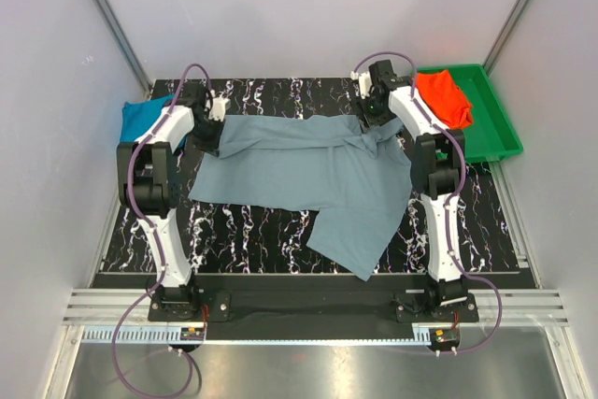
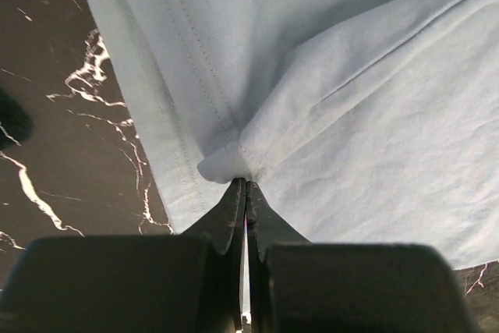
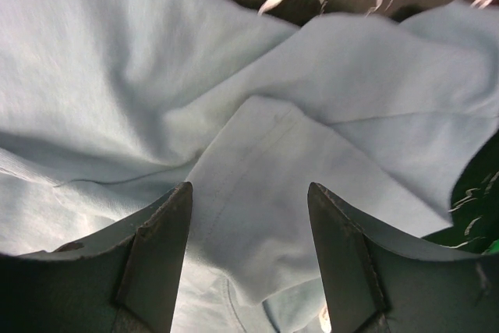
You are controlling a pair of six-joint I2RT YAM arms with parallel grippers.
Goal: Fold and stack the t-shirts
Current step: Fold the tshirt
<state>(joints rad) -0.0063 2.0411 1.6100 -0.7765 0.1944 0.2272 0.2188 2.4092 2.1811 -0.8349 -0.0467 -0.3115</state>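
The left arm (image 1: pixel 157 184) reaches from its base at seven o'clock toward ten o'clock, where the left tool (image 2: pixel 243 186) is pinched tight on a fold of the grey-blue t-shirt (image 2: pixel 351 115). The right arm (image 1: pixel 435 175) stretches toward one o'clock, and the right tool (image 3: pixel 249 196) points down with its jaws spread wide.

On the table (image 1: pixel 243 231) the spread t-shirt (image 1: pixel 299 175) lies central; the second t-shirt (image 1: pixel 142 119) is far left, perhaps overhanging; the third t-shirt (image 1: pixel 444 98) is in the tray (image 1: pixel 495 128), far right.
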